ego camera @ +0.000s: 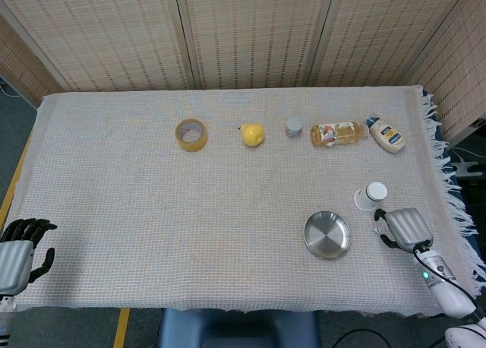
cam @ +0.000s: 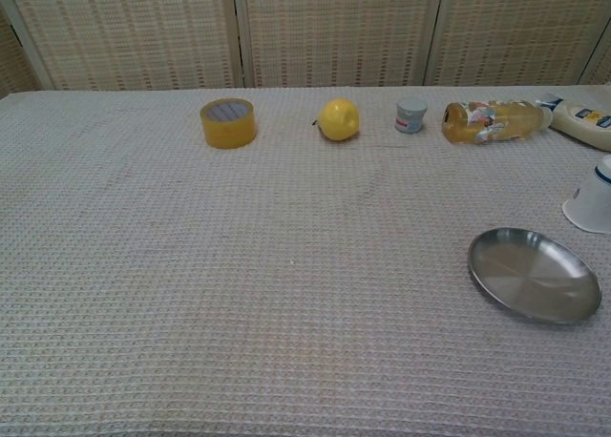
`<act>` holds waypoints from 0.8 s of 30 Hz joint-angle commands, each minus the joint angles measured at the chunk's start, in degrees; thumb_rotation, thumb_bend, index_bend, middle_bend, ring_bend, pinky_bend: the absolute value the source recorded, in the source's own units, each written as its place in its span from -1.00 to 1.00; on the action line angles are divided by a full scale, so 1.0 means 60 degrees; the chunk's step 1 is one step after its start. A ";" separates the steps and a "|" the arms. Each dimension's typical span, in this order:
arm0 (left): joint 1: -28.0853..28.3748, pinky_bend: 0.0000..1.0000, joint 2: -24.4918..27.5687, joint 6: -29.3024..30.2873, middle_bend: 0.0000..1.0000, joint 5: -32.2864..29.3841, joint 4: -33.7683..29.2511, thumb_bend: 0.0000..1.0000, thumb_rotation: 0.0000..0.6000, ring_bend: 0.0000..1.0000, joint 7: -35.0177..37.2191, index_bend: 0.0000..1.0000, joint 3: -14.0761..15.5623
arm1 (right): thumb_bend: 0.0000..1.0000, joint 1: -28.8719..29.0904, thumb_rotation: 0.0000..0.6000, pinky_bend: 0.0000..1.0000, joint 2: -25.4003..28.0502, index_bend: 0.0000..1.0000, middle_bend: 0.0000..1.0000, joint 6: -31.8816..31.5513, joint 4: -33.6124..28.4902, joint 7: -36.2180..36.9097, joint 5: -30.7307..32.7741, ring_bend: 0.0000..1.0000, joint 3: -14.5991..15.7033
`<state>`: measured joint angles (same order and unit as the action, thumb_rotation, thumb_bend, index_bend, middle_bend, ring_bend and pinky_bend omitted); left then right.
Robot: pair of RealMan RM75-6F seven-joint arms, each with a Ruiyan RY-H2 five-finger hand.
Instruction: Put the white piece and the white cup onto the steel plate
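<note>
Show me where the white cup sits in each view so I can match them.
Head view: white cup lies right of centre, just beyond the steel plate.
Chest view: white cup is cut by the right edge.
Shared landmark: the steel plate, near-left of it.

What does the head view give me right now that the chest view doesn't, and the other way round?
Only the head view shows the right hand just right of the steel plate, the left hand at the table's near-left edge, and a small white piece beside the right hand's fingers. The chest view adds nothing of its own. Both show the plate, the white cup, the tape roll and the yellow fruit.
</note>
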<state>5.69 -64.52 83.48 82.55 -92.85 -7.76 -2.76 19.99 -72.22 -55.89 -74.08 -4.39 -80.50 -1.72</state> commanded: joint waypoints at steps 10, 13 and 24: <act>0.0028 -0.71 -0.0001 -0.0113 -0.55 -0.0063 -0.0001 -0.08 1.00 -0.70 -0.0030 -0.41 0.0016 | -0.59 0.0168 1.00 1.00 -0.0524 -0.19 0.61 0.0402 0.0887 0.0622 0.0120 0.48 0.0141; 0.0043 -0.71 -0.0006 -0.0168 -0.55 -0.0123 0.0015 -0.08 1.00 -0.70 -0.0026 -0.41 0.0005 | -0.59 0.0180 1.00 1.00 -0.0605 -0.19 0.61 0.0381 0.1060 0.0715 0.0099 0.48 0.0155; 0.0046 -0.71 -0.0050 -0.0151 -0.55 -0.0113 0.0018 -0.08 1.00 -0.70 -0.0183 -0.41 0.0019 | -0.59 0.0238 1.00 1.00 -0.0914 -0.14 0.61 0.0442 0.1630 0.1135 0.0100 0.48 0.0180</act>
<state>5.98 -64.82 82.56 81.85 -92.73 -8.84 -2.67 21.34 -77.44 -53.27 -64.62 2.12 -79.87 -0.62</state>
